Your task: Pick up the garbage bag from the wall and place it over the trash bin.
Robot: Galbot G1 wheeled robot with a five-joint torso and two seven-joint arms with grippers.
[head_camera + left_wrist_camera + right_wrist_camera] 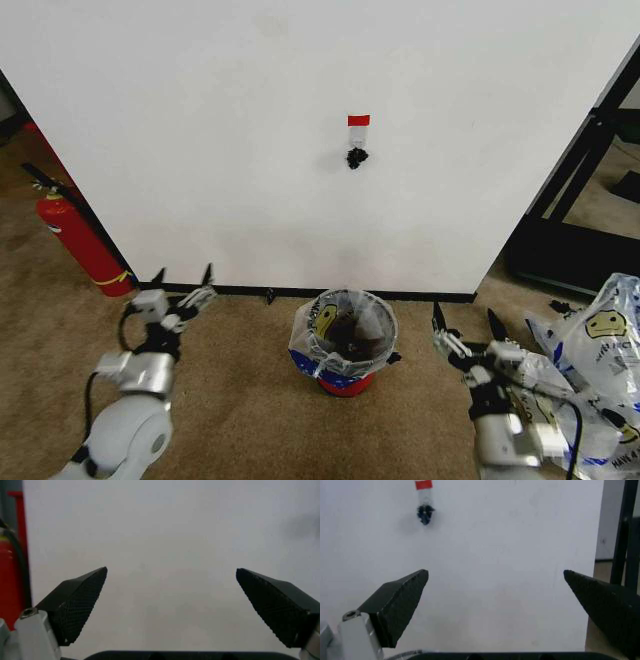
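Observation:
The garbage bag (pixel 306 347), clear with a yellow smiley and blue patches, lies draped over the rim of the trash bin (pixel 350 386), a black mesh basket with a red base that stands on the carpet by the wall (pixel 250 150). On the wall a crumpled black clump (pixel 356 157) hangs under a red tape tag (pixel 358 120). My left gripper (pixel 183 281) is open, low to the bin's left, facing the wall (pixel 175 536). My right gripper (pixel 465 323) is open to the bin's right, facing the clump (pixel 425 513). Nothing is between either gripper's fingers.
A red fire extinguisher (pixel 75 240) stands at the wall's left end. A heap of similar smiley bags (pixel 590 370) lies on the floor behind my right arm. A black metal frame (pixel 590 170) stands past the wall's right edge. Brown carpet covers the floor.

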